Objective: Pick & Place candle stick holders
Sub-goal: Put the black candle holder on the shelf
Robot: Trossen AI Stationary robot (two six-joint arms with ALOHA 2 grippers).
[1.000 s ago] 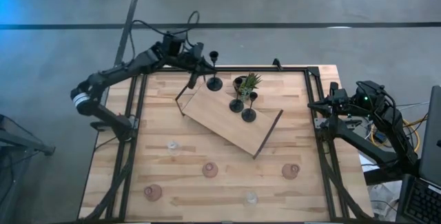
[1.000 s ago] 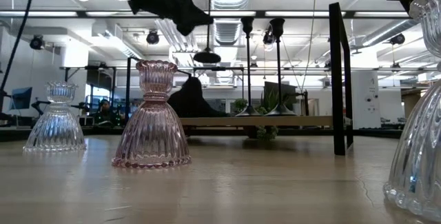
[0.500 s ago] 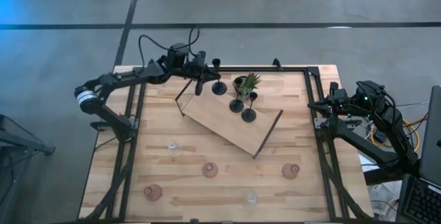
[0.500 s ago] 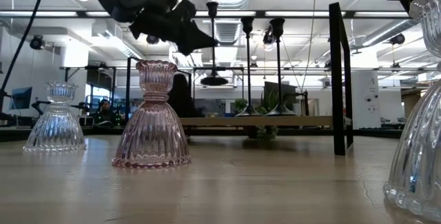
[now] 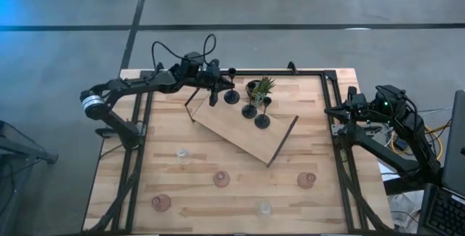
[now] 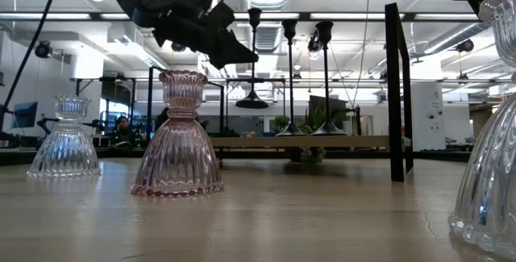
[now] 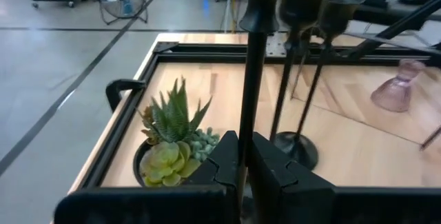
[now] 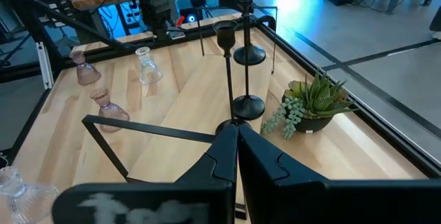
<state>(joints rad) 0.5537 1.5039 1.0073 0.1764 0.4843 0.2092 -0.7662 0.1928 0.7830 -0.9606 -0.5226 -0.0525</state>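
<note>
No text readable — none (anywhere).

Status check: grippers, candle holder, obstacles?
Left gripper shut on slim black candle holder, carried above wooden board. Right gripper shut, idle at table's right edge. Two black holders and green potted plant close by.

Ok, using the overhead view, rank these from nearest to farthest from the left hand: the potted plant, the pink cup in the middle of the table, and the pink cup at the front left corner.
1. Potted plant, just beside the left hand, at the board's far edge.
2. Middle pink cup, on the bare table in front of the board.
3. Corner pink cup, farthest, near the front left edge.
</note>
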